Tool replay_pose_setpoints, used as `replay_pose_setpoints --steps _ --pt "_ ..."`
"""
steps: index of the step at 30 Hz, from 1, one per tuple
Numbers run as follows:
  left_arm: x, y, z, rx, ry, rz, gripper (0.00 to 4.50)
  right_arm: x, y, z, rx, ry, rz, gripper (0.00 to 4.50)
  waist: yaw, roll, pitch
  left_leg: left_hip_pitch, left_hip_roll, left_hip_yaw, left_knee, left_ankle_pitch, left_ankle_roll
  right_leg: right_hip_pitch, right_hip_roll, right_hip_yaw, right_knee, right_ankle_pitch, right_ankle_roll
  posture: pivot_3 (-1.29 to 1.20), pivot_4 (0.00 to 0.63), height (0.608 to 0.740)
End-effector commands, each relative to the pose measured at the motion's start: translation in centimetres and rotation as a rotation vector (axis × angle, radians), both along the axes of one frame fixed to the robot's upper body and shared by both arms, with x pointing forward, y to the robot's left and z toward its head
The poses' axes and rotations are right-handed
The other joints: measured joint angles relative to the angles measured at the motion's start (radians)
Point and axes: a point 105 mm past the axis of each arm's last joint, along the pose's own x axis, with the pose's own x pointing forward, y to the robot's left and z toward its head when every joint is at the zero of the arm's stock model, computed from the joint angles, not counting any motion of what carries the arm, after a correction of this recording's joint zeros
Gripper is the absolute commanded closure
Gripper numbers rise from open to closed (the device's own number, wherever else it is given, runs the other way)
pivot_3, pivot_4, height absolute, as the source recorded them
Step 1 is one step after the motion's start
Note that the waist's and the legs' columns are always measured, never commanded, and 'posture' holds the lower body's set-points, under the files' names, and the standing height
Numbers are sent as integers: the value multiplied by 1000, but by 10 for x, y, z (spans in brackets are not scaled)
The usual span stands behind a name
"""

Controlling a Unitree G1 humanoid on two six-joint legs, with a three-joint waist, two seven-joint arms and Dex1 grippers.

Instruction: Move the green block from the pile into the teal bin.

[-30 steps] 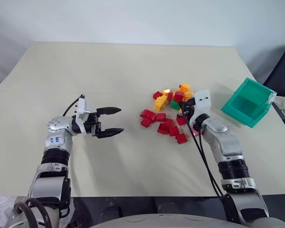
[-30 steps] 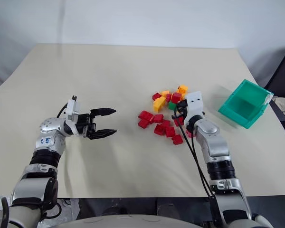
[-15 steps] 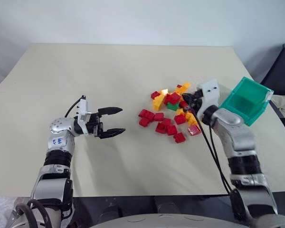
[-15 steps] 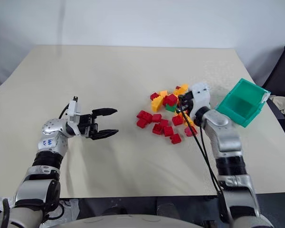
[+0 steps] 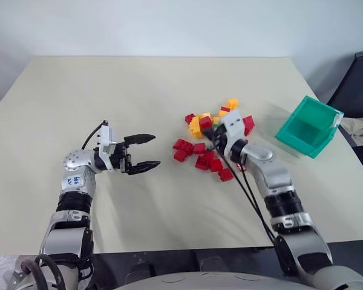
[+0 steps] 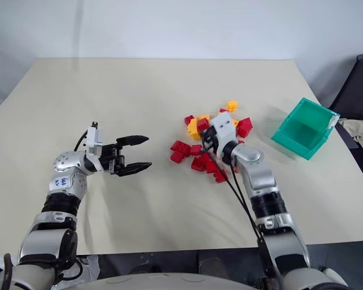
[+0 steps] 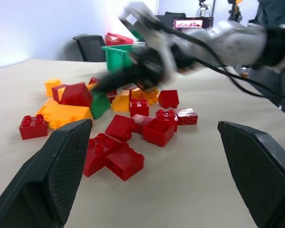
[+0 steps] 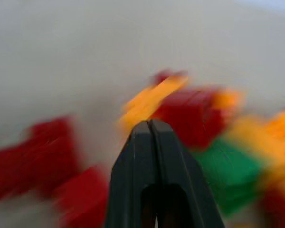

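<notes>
A beige table (image 5: 139,84) stands before a plain white wall (image 5: 169,24).

A beige table (image 5: 157,90) spans the scene against a pale wall (image 5: 169,24). A dark chair (image 5: 357,84) stands at far right, beside crumpled cloth (image 5: 357,130).

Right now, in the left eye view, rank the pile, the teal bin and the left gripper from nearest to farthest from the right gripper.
1. The pile: the right gripper, fingers shut, is among its bricks.
2. The left gripper: open, off to the robot's left over bare table.
3. The teal bin: farthest, to the robot's right near the table edge.
</notes>
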Motion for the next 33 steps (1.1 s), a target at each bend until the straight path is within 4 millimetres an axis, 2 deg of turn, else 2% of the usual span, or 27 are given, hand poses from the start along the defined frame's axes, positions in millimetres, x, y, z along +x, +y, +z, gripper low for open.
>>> replay_pose_setpoints --steps 1,5,8,10,14,21,23,24,28,30,33 --pt "0 3 10 -10 -42 9 0 -15 5 40 53 -105 83 4469 1 1 0 0 0 0 0 0 0 0 0 0 0 0 0 0 150 740" --pt "2 0 12 -13 -45 3 0 -29 -7 63 90 -167 93 4469 4 1 0 0 -1 0 0 0 0 0 0 0 -1 0 0 0 150 740" --pt "3 -1 13 -13 -43 -6 0 -36 -20 66 42 -187 78 4469 6 1 0 -1 -1 0 0 0 0 0 0 0 -2 0 0 0 150 740" --pt "4 -2 13 -10 -40 -13 0 -47 -42 65 -12 -183 75 4469 15 1 0 -2 -1 0 0 0 0 0 0 0 -2 0 0 0 150 740" --pt "4 -3 12 -2 -35 -27 0 -67 -80 65 -56 -100 85 3233 31 1 1 -2 -2 0 0 0 0 0 0 0 -7 0 1 0 150 740" --pt "5 -2 13 12 -29 -51 0 -100 -155 70 -235 -20 -31 861 33 1 1 -2 -2 0 0 -1 1 0 0 1 -8 0 1 0 150 740" --pt "5 0 13 14 -28 -56 0 -108 -167 72 -273 -9 -57 201 32 1 1 -1 -2 0 0 -1 1 0 1 1 -8 0 1 0 150 740" --pt "5 0 14 16 -27 -57 0 -111 -170 74 -284 -6 -64 14 30 1 1 -1 -2 0 0 -1 1 0 1 1 -8 0 1 0 150 740" --pt "5 2 14 19 -26 -58 0 -117 -171 76 -303 6 -77 14 28 0 1 0 -2 1 0 -1 1 0 1 3 -7 0 1 0 150 740" --pt "5 4 14 20 -27 -54 0 -112 -164 77 -319 25 -104 14 29 0 1 0 -2 1 0 0 1 0 2 3 -6 0 1 0 150 740" --pt "4 4 13 19 -27 -53 0 -101 -135 81 -288 34 -59 14 25 0 1 1 -2 2 1 0 1 0 1 4 -6 0 2 0 150 740"
